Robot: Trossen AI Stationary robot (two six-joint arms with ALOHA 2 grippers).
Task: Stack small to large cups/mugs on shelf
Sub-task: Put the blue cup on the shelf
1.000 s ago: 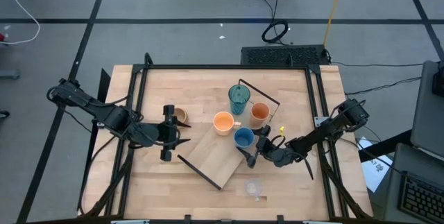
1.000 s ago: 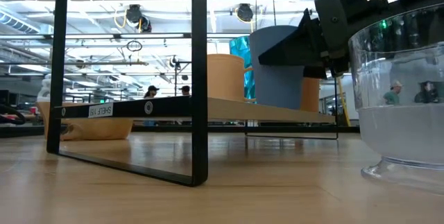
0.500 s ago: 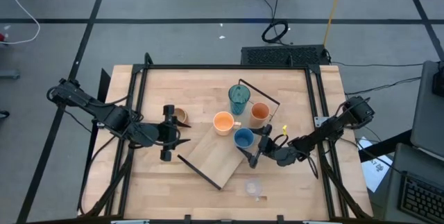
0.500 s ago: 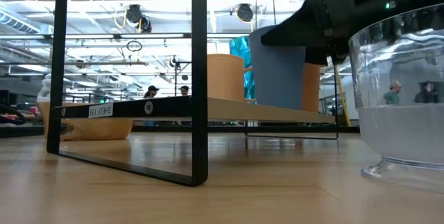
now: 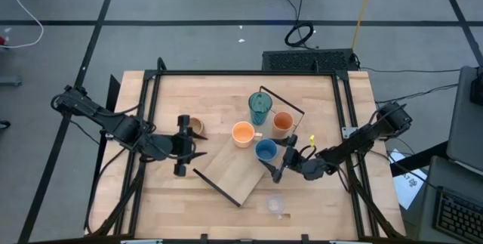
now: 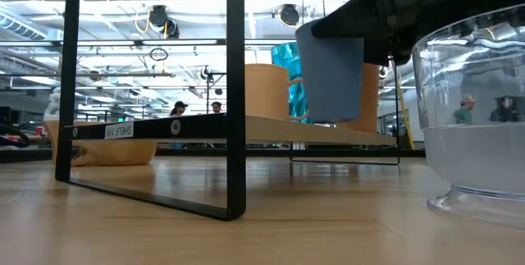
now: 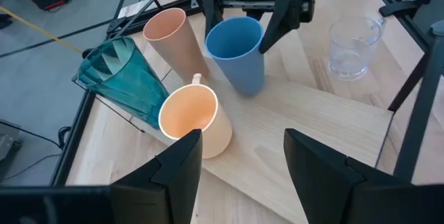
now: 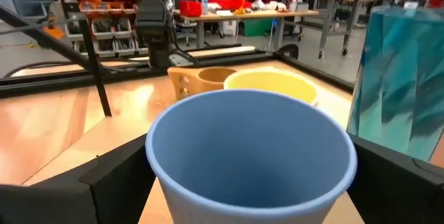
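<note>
My right gripper (image 5: 275, 162) is open around the small blue cup (image 5: 265, 150) over the light-wood shelf (image 5: 230, 170). The teal tumbler (image 5: 259, 106), an orange cup (image 5: 282, 123) and an orange handled mug (image 5: 243, 133) stand by their bases on the shelf's far end. The tan handled mug (image 5: 196, 127) stands on the table just beyond my left gripper (image 5: 186, 146), which is open and empty and points at the shelf. The small clear cup (image 5: 275, 203) stands on the table near the front edge. My right gripper has the blue cup between its two open fingers, one on each side of the wall just below the rim (image 7: 258, 40). The fingers (image 8: 104, 179) come level from the table's right side. The cup (image 6: 330, 68) is lifted a little off the shelf board, slightly tilted, mouth up.
The shelf lies slantwise on the table, with black rails at its near end (image 6: 236, 93) and far end (image 5: 281, 100). The clear cup (image 6: 476, 109) stands close to the low camera. A black frame (image 5: 249, 72) runs round the tabletop.
My right gripper has gone up a little with the blue cup. The cup's base has come off the shelf board and the cup has tipped slightly.
</note>
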